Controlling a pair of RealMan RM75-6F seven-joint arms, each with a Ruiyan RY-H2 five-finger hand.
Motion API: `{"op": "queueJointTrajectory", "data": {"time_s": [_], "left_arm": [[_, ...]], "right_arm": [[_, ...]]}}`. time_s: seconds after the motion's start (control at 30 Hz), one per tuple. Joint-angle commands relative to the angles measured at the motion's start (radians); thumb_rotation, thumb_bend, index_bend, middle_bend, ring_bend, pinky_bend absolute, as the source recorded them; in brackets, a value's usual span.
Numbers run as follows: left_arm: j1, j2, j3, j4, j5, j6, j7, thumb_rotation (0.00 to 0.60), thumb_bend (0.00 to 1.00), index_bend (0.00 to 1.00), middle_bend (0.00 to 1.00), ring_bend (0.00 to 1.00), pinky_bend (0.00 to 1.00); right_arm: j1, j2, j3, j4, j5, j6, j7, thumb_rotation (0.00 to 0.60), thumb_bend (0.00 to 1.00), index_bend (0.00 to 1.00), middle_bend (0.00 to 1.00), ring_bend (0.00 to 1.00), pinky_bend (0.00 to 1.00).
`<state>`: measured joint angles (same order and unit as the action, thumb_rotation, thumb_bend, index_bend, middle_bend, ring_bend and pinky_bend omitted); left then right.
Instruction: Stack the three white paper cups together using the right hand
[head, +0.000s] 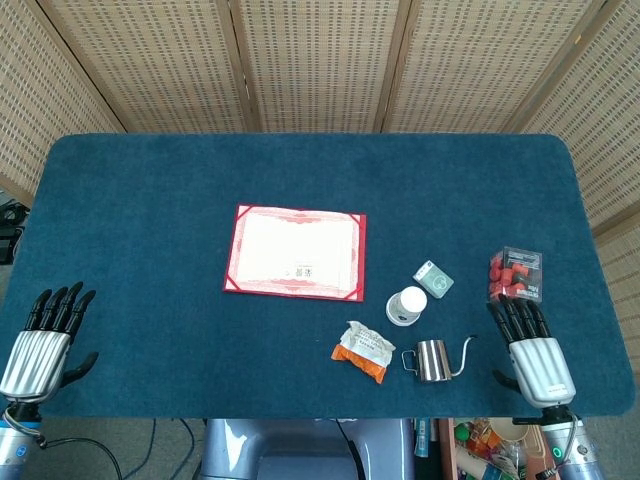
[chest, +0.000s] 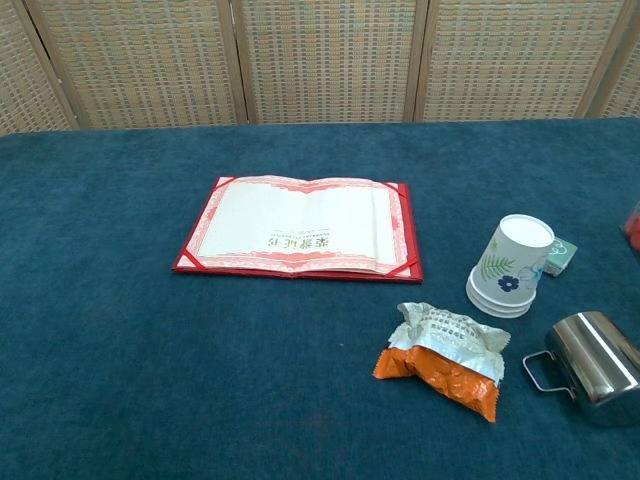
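The blue worktop (head: 300, 170) carries an open red certificate folder (head: 296, 252). The right robot hand (head: 532, 352) and left robot hand (head: 48, 335) are held above the worktop, fingers apart, empty, partly cut off at the near edge. The clear box (head: 515, 277) holds red pieces. The stacked paper cups (chest: 512, 266) stand inverted, well left of the right robot hand.
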<state>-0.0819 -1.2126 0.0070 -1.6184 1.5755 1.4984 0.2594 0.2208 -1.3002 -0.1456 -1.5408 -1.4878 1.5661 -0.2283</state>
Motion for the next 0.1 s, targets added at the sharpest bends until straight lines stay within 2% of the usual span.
{"op": "queueJointTrajectory", "data": {"time_s": [0.03, 0.1], "left_arm": [[0.002, 0.002, 0.000, -0.004, 0.002, 0.005, 0.003, 0.600, 0.27, 0.00, 0.00, 0.00, 0.00], [0.003, 0.003, 0.000, -0.005, 0.005, 0.009, 0.004, 0.600, 0.27, 0.00, 0.00, 0.00, 0.00]], "right_arm": [[-0.011, 0.003, 0.013, -0.005, -0.014, 0.003, 0.011, 0.600, 0.09, 0.00, 0.00, 0.00, 0.00], [-0.016, 0.003, 0.019, -0.004, -0.019, 0.003, 0.010, 0.600, 0.09, 0.00, 0.00, 0.00, 0.00]]}}
